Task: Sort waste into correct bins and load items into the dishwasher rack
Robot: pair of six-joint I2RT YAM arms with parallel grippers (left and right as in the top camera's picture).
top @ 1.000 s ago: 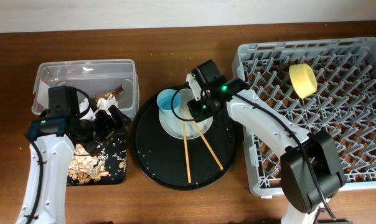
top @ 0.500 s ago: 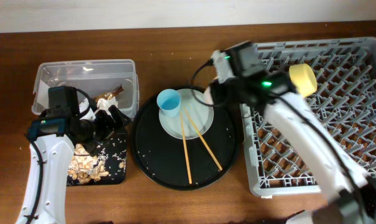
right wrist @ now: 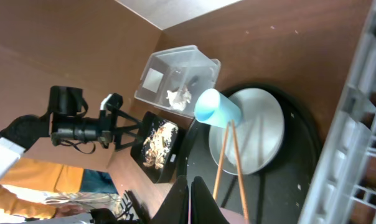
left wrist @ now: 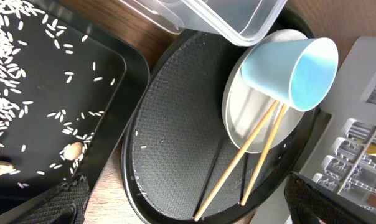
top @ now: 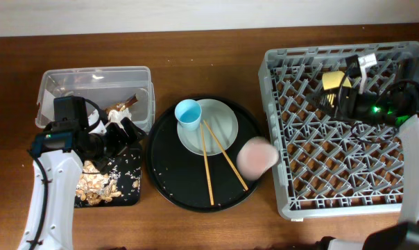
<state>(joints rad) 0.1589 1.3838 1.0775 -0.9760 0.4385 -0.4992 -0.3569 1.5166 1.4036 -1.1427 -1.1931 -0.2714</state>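
Note:
My right gripper [top: 332,99] [right wrist: 189,193] hovers over the grey dishwasher rack [top: 334,173] with its fingers pressed together, partly covering the yellow bowl [top: 331,81]. The pink cup [top: 257,158] is a blur at the round tray's right edge, apart from that gripper; it also shows in the right wrist view [right wrist: 231,216]. The light blue cup [top: 189,112] [left wrist: 294,68] lies on the pale plate [top: 222,128], and two chopsticks [top: 207,167] lean on the plate. My left gripper [top: 123,135] [left wrist: 194,208] is open and empty between the clear tub [top: 64,80] and the black tray [top: 130,177].
The large round black tray [top: 168,173] sits between the bins and the rack. Food scraps and rice [top: 95,184] lie in the small black tray. Tissue [right wrist: 180,96] and a brown wrapper [top: 123,105] are in the tub.
My right arm swung from the plate rightward to over the rack. The pink cup came into view, blurred, at the round tray's right edge. The left arm has not moved.

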